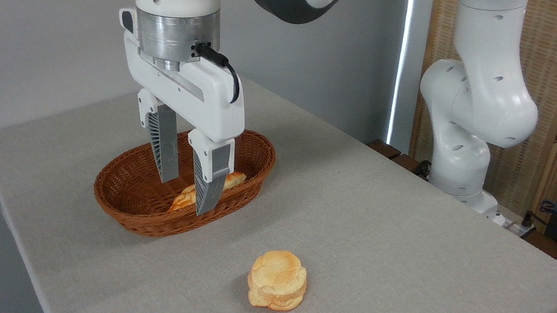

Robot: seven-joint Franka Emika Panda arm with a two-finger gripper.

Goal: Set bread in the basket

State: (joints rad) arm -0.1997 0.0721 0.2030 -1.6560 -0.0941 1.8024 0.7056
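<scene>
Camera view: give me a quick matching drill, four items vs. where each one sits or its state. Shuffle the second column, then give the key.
Column 1
1. round bun
2. braided loaf
3. basket
4. gripper

Column 2
A. jaws apart, hanging over the basket
B. on the bare tablecloth, nearer the camera than the basket
C. lying inside the basket
D. on the table's left part, woven, reddish-brown

Pairs: 1-B, 2-C, 3-D, 4-A
</scene>
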